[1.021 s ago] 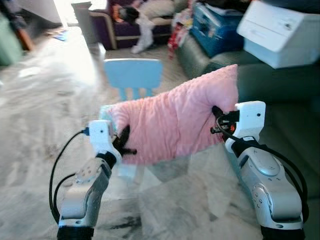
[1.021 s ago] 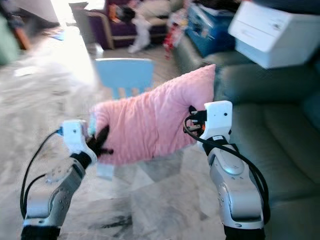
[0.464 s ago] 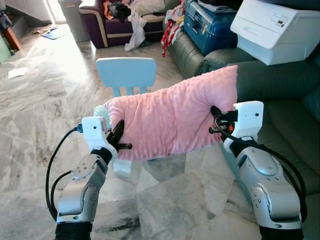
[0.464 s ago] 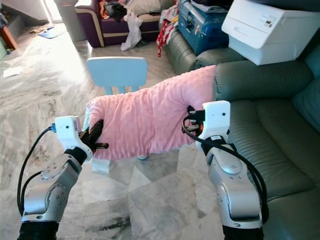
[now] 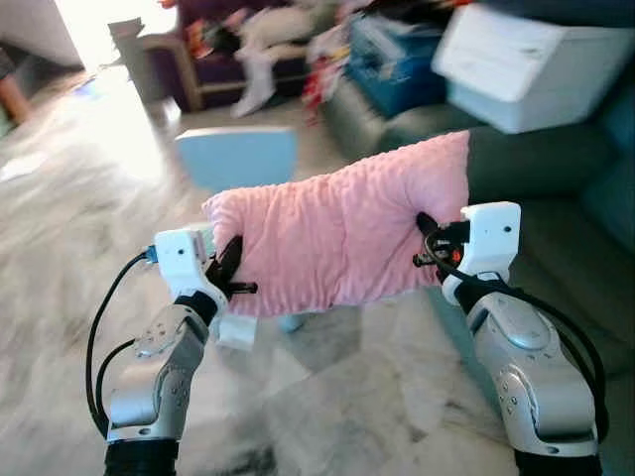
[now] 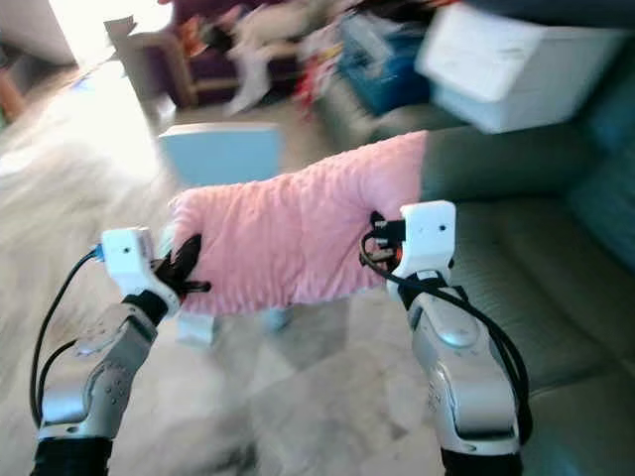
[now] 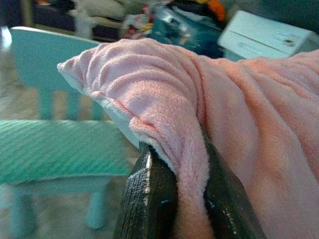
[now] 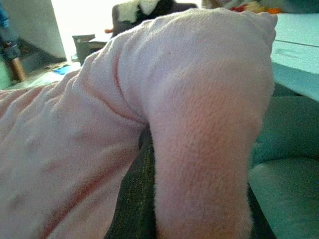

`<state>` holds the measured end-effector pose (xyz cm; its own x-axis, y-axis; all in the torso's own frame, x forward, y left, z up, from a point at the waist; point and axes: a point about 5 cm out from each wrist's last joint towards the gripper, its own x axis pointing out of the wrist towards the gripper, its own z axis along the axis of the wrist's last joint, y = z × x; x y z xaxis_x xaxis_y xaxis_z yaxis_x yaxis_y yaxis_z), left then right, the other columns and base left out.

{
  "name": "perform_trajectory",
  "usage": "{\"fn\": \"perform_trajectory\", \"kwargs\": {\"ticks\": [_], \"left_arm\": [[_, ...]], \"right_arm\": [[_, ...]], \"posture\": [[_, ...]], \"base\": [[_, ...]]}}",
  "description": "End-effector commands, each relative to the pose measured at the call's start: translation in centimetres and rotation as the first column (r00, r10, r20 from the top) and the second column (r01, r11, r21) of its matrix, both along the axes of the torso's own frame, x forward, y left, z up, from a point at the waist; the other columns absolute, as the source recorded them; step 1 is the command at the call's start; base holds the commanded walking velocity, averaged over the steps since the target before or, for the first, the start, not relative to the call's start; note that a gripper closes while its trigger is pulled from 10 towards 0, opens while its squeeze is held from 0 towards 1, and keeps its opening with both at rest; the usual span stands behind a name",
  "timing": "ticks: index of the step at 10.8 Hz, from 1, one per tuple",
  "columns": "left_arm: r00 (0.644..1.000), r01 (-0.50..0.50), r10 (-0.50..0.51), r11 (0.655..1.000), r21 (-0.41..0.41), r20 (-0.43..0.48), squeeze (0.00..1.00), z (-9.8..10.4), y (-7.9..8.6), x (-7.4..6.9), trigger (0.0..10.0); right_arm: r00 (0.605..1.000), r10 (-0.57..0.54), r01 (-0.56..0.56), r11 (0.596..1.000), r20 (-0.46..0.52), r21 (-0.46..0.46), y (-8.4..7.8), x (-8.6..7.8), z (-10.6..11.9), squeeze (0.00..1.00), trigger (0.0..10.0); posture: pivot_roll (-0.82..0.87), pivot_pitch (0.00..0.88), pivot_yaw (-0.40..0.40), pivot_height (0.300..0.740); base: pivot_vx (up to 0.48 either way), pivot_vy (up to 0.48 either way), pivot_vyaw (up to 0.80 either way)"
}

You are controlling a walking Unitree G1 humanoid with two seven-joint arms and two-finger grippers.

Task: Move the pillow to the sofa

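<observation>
Pillow [image 5: 342, 238], pink and nubby, sags between left tool [image 5: 230, 273] and right tool [image 5: 429, 238].

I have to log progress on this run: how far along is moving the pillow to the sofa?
Done: the pink pillow is picked up, off the floor. In hand: the left pincer pinches one end and the right pincer the other, holding it in the air beside the green sofa. Left: bring it over the seat, set it down and let go.

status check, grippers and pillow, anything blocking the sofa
Left gripper and right gripper shut on pillow, held off the floor. Sofa at right. White box on its far end.
</observation>
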<state>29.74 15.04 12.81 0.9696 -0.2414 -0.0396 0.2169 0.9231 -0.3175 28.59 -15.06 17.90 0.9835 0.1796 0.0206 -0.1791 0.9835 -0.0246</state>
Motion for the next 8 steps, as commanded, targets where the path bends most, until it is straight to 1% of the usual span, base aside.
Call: {"fn": "perform_trajectory", "kwargs": {"ticks": [1,2,8], "left_arm": [[1.000,0.023,-0.023,1.000,0.000,0.013,0.00,0.34,-0.43,0.11,10.0],[1.000,0.025,-0.025,1.000,-0.002,0.012,0.00,0.35,-0.47,0.12,10.0],[0.999,0.035,-0.035,0.999,-0.006,0.004,0.00,0.21,-0.52,0.02,10.0]], "right_arm": [[0.999,0.010,-0.010,1.000,0.034,0.004,0.19,-0.10,0.78,0.00,10.0],[0.999,0.010,-0.010,1.000,0.039,0.003,0.17,-0.10,0.85,0.00,10.0],[0.999,0.013,-0.013,1.000,0.045,0.007,0.15,-0.14,0.96,0.00,10.0]], "posture": [[-0.27,0.041,0.036,0.740],[-0.27,0.043,0.033,0.740],[-0.27,0.045,0.033,0.740]], "base": [[0.292,0.000,-0.80],[0.285,0.000,-0.80],[0.282,0.000,0.00]]}}
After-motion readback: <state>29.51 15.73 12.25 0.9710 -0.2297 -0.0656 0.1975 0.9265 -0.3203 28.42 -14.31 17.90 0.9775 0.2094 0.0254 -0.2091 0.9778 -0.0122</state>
